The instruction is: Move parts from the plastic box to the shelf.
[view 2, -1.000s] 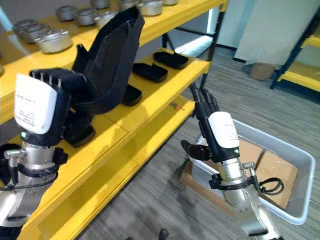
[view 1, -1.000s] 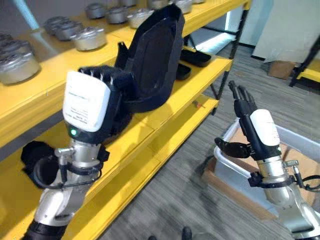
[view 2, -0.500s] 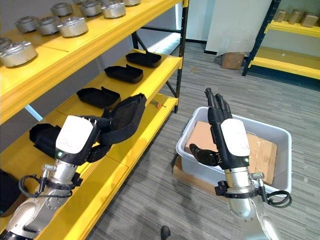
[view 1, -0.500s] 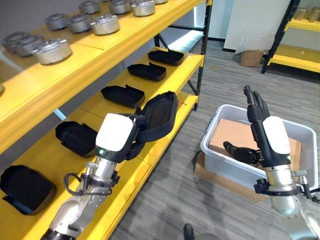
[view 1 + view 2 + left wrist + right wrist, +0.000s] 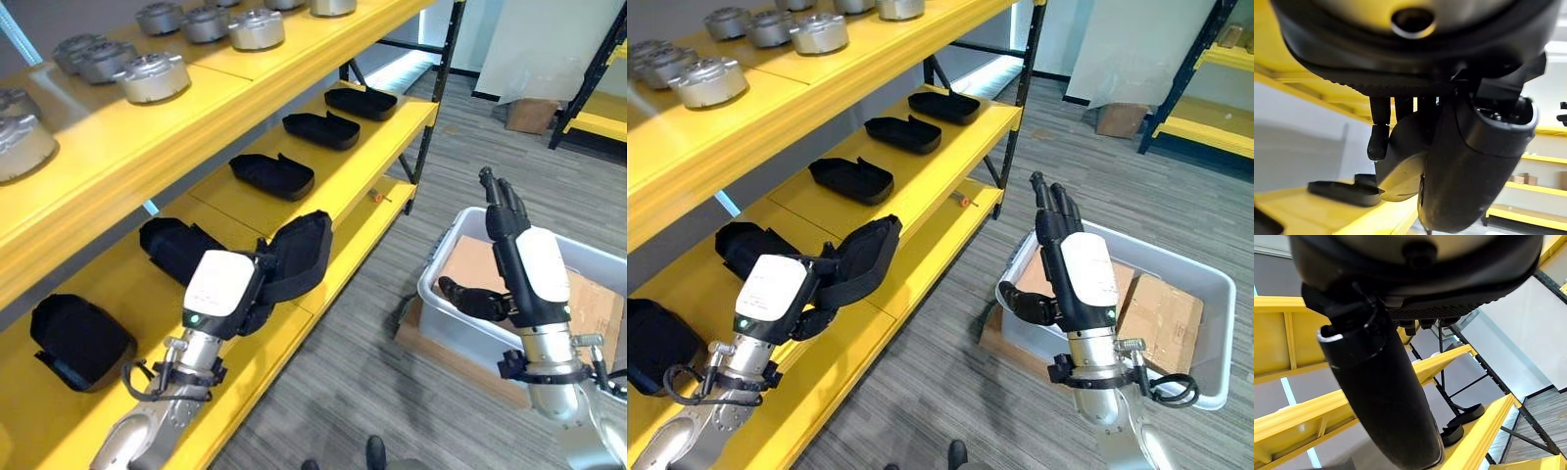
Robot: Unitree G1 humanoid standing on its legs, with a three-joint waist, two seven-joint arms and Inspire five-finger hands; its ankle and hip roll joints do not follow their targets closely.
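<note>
- We hold a black moulded part [image 5: 297, 257] in our left hand [image 5: 227, 294], the fingers [image 5: 1378, 141] curled round it; half a second ago it stood at about the same height by the yellow shelf [image 5: 333, 181], and a second ago it loomed much larger and higher in view, though the camera itself has shifted between these pictures.
- The part now hangs over the front edge of the shelf's middle board, tilted on edge and not yet laid down, just beside a bare stretch of that board.
- Along the same board, further in, four like black parts lie in a row, the nearest [image 5: 172, 246] just behind our left hand; one more [image 5: 76, 340] lies at the board's near end.
- Silver round castings [image 5: 152, 76] stand on the board above.
- Our right hand [image 5: 509, 250] is raised with its fingers straight and apart, holding nothing, well away from the shelf and above the plastic box [image 5: 460, 323] on the floor.
- The box shows cardboard [image 5: 1161, 308] inside; we cannot tell whether any parts remain in it.
- We judge the carry to be nearly done: setting the part flat in the gap on the shelf is what remains.
</note>
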